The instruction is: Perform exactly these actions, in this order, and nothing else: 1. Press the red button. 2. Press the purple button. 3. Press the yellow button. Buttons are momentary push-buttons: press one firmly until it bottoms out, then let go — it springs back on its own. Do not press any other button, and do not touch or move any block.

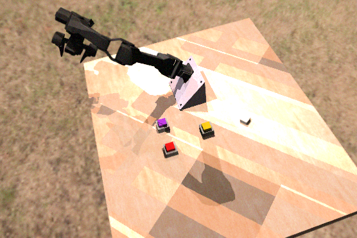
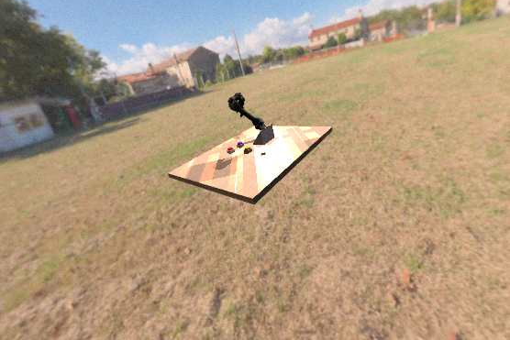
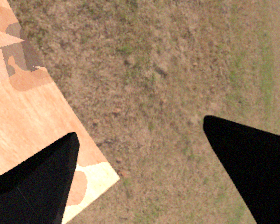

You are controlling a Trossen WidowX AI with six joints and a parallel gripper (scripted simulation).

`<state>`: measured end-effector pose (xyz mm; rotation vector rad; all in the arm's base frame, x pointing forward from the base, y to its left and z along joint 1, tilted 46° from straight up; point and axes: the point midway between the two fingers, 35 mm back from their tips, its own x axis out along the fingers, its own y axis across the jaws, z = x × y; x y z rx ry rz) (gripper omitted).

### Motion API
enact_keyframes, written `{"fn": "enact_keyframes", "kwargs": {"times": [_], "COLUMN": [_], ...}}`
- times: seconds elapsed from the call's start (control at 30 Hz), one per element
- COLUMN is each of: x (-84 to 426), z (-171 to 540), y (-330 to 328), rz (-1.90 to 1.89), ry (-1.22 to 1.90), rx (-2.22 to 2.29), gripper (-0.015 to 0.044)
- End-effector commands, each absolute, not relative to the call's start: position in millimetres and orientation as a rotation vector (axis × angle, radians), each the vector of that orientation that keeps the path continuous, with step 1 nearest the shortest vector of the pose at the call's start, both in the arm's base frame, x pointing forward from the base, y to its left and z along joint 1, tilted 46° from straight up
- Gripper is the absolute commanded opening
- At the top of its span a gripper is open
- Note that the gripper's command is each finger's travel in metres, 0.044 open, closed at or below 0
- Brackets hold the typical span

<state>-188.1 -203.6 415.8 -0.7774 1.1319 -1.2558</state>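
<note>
Red button (image 1: 169,146); arm (image 1: 141,58) outstretched beyond table (image 1: 289,157).

Table (image 1: 257,176): three buttons, white block (image 1: 245,120)

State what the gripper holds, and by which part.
Nothing. The gripper is open, its fingers spread over bare grass past the table corner.

Three square push-buttons: one red (image 1: 169,146), one purple (image 1: 162,122), one yellow (image 1: 206,126). One small white block (image 1: 245,120). One patterned wooden table (image 1: 289,157).
</note>
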Motion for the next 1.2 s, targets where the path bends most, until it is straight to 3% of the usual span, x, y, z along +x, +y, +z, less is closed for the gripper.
{"fn": "enact_keyframes", "kwargs": {"times": [0.0, 0.27, 0.67, 1.17], "x": [-188, -151, -33, 140], "z": [415, 389, 334, 267], "y": [-204, -254, -320, -302], "rz": [-1.255, -1.159, -0.921, -0.699], "ry": [1.129, 0.978, 0.87, 1.026], "rx": [-0.775, -0.573, -0.191, 0.097], "gripper": [0.04, 0.04, 0.04, 0.04]}}
